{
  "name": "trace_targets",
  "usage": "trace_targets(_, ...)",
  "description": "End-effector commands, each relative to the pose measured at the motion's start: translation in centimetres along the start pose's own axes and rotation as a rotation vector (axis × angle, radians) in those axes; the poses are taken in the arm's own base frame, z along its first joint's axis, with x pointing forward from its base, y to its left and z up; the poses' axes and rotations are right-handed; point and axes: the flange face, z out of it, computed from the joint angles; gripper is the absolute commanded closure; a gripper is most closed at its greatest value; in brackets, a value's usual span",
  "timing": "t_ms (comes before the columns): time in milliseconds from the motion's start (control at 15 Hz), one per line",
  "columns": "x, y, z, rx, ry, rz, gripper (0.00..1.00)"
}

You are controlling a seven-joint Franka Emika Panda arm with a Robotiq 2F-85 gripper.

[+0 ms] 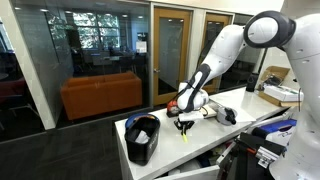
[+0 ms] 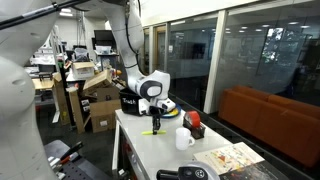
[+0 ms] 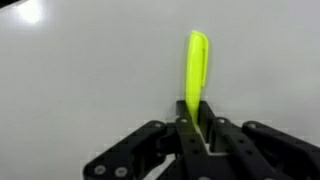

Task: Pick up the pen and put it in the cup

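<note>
Wrist view shows the tool (image 3: 197, 112) clamped on the pen (image 3: 197, 60), its two fingers closed near the middle of the stick while part of the yellow-green length juts out beyond the fingertips over the white bench (image 3: 80, 60). The pen looks thin, stiff and very light, so weight should be no trouble. Its surface appears smooth, probably plastic, and a round body that narrow could roll or swing between flat pads if the grip is weak. Held near its middle, it has a free part on each side that could act as a lever if it knocks a rim. A hold nearer one end would be less steady, though the present hold leaves a shorter stretch free to go into an opening. In both exterior views the pen (image 1: 184, 128) is held roughly level beneath the tool (image 1: 183, 120), close over the bench, and whether it touches the surface cannot be told at this size. The cup (image 2: 184, 138) stands on the bench in an exterior view, and the pen (image 2: 155, 127) and tool (image 2: 154, 117) sit well apart from the cup, toward the arm's side of it. A small red object (image 2: 193, 120) stands just behind the cup, and the black bin (image 1: 143, 138) lies farther from the cup than the tool does. Being small and light, the cup would likely tip if the pen pushes sideways on its rim.
</note>
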Motion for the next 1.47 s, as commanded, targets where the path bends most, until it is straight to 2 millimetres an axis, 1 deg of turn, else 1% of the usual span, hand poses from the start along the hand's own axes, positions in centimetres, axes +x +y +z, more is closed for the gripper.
trace_targets(0, -0.2, 0.1, 0.3, -0.016, 0.001, -0.002, 1.0)
trace_targets(67, -0.3, 0.1, 0.0, -0.016, 0.001, -0.001, 0.97)
trace_targets(400, -0.5, 0.6, -1.7, -0.019, 0.019, 0.022, 0.97)
trace_targets(667, -0.7, 1.0, -3.6, -0.031, 0.071, 0.062, 0.97)
trace_targets(933, -0.9, 1.2, -5.5, -0.067, 0.165, 0.119, 0.97)
trace_targets(1400, -0.8, 0.9, -8.8, -0.121, 0.326, 0.206, 0.97)
